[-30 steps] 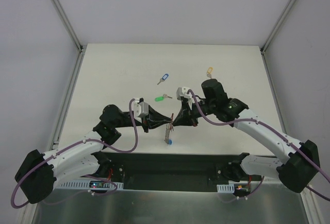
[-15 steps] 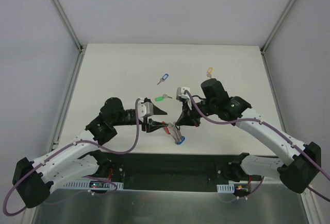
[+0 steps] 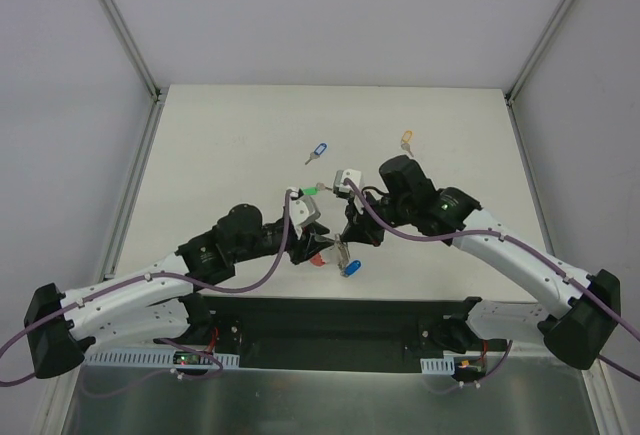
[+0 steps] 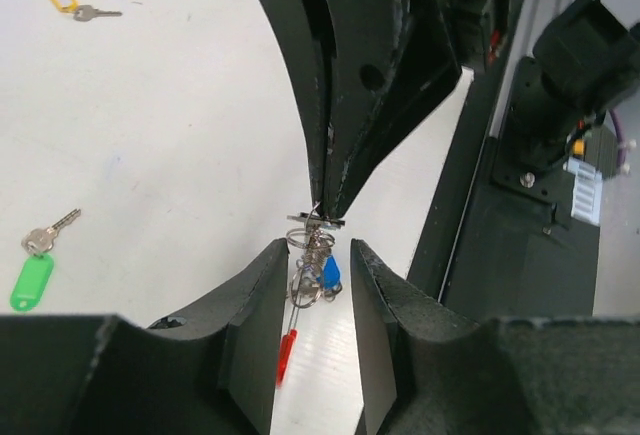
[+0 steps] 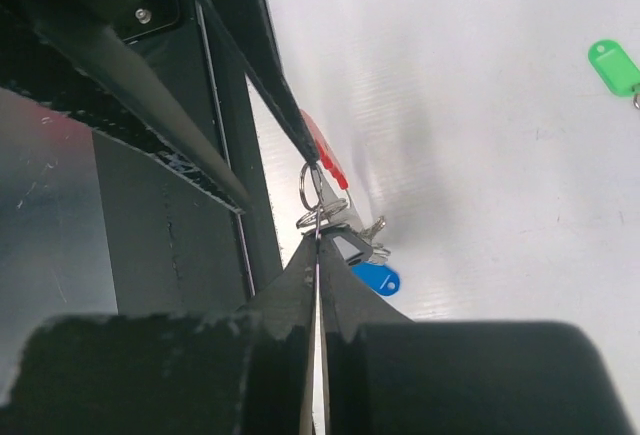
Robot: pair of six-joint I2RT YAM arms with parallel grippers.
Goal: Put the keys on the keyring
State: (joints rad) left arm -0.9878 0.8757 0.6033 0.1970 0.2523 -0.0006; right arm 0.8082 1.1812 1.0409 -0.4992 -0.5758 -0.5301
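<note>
Right claw, pinched shut, holds the keyring near the desk's front edge, a blue-tagged key bunched beside it; left claw, slightly open, straddles it; a green-tagged key lies well apart

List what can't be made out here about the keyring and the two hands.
- Keyring: in the top view both hands crowd it. The wrist views show a red and a blue tag by the tangle of rings, but the keys overlap too much to be counted.
- Left hand: whether its fingers touch the keyring is too small to tell.
- Right hand: which ring of the tangle it pinches is too fine to see.
- Green key: blade cut off by the right wrist view's edge.
</note>
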